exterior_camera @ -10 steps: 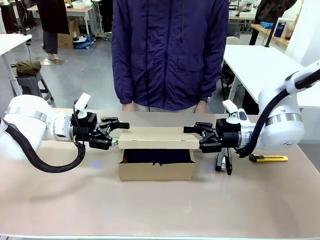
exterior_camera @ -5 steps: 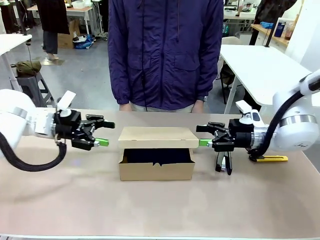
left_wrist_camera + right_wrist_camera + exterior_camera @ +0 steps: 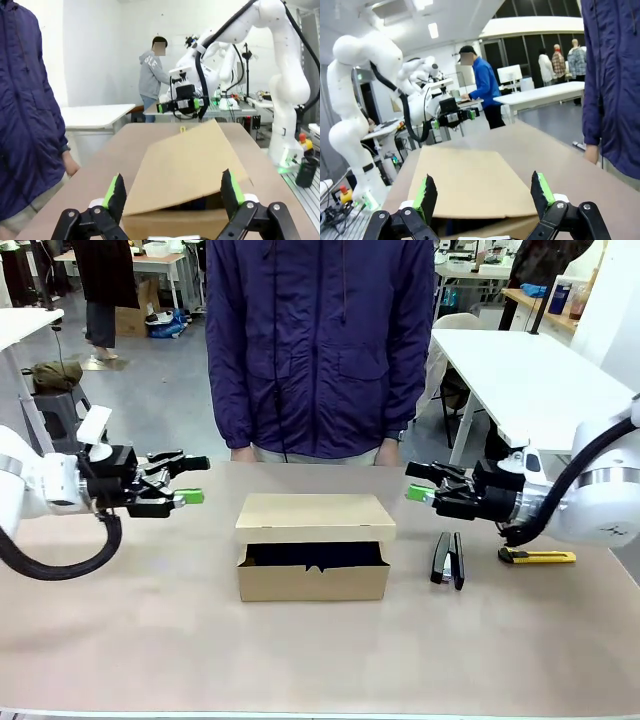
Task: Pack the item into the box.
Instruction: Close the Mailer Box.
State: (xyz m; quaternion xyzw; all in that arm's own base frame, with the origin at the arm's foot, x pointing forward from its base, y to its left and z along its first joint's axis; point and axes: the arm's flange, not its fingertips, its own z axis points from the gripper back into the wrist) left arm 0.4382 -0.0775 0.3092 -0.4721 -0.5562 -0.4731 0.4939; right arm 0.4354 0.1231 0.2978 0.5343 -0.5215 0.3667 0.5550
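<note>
Lying with its long axis left-to-right, the box (image 3: 313,580), lid (image 3: 315,518) ajar over the item (image 3: 313,555), sits midway between the left gripper (image 3: 198,481) and right gripper (image 3: 412,482), both spread empty.

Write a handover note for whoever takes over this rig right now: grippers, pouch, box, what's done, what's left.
Left gripper: open, empty, hovering left of the box, clear of it.
Right gripper: open, empty, hovering right of the box.
Pouch: inside the box, dark fabric showing under the lid.
Done: pouch packed, lid flap lowered.
To do: lid front sits ajar; probably press it shut.
</note>
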